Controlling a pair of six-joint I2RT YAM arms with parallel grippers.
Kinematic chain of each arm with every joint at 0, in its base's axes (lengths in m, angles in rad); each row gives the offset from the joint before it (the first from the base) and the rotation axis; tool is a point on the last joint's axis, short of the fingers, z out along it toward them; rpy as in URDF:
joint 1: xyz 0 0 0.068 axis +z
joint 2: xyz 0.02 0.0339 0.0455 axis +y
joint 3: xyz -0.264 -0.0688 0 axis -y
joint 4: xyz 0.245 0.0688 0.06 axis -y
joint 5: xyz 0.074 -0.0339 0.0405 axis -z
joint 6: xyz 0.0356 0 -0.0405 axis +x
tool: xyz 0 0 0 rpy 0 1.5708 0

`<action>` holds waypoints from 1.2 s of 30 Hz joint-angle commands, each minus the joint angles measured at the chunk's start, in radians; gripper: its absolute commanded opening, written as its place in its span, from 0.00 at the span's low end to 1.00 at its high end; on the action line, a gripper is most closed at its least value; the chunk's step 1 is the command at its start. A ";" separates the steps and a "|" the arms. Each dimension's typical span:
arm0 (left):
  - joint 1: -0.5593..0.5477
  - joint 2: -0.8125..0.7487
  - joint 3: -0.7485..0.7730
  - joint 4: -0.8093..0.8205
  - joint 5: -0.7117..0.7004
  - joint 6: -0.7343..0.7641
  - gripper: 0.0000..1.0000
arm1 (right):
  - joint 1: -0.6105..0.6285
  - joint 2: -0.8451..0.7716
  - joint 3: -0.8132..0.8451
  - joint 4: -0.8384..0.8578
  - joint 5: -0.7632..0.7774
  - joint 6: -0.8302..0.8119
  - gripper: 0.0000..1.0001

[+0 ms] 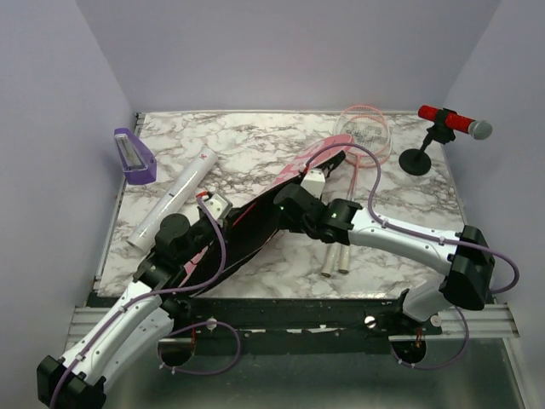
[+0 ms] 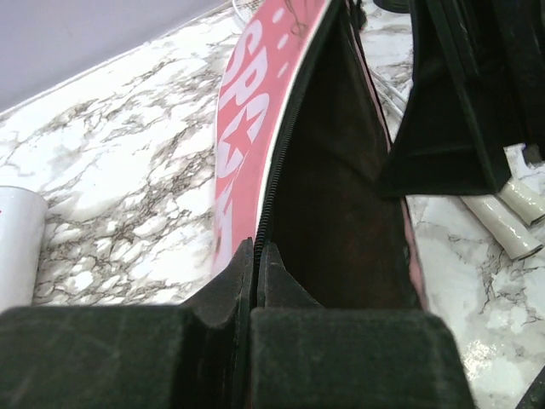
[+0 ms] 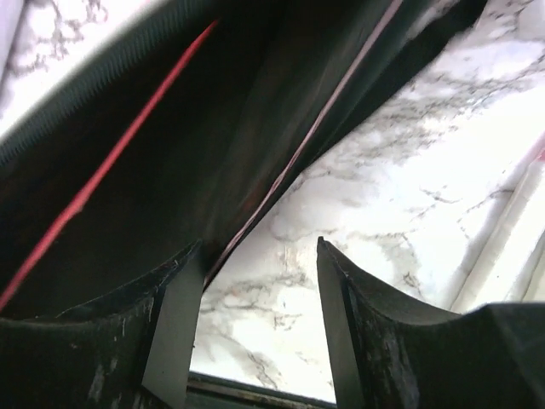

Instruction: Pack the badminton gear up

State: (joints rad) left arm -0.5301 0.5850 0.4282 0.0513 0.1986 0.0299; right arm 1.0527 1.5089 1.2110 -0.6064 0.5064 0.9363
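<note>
white letters "SP", then a star, on pink bag [image 2: 247, 128]

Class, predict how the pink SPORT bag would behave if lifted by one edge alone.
Probably floppy: the pink bag gapes open and its zip edge curves away from where the left gripper pinches it, so it would likely sag. It looks like thin fabric, so probably light. Its long far end may drag across the table.

matt cloth bag [image 2: 243, 128], glossy marbled table [image 1: 255, 149]

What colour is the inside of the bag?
Black inside, with a pink outside. The left wrist view shows the bag best.
</note>
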 commanded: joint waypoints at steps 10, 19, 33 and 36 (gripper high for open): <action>0.013 -0.040 0.018 0.041 0.030 0.018 0.00 | -0.166 -0.049 0.012 0.186 -0.012 0.005 0.63; 0.013 -0.043 0.012 0.048 0.032 0.011 0.00 | -0.172 -0.093 -0.085 0.241 -0.062 0.084 0.68; 0.019 -0.063 0.009 0.025 0.039 0.008 0.00 | -0.260 -0.023 -0.085 0.301 -0.210 0.260 0.70; 0.019 -0.065 0.009 0.025 0.041 0.007 0.00 | -0.296 -0.010 -0.122 0.350 -0.285 0.323 0.70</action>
State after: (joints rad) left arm -0.5167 0.5385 0.4282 0.0498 0.2180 0.0475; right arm 0.7914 1.4727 1.1301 -0.3210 0.3305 1.1542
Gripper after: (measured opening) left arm 0.018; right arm 0.704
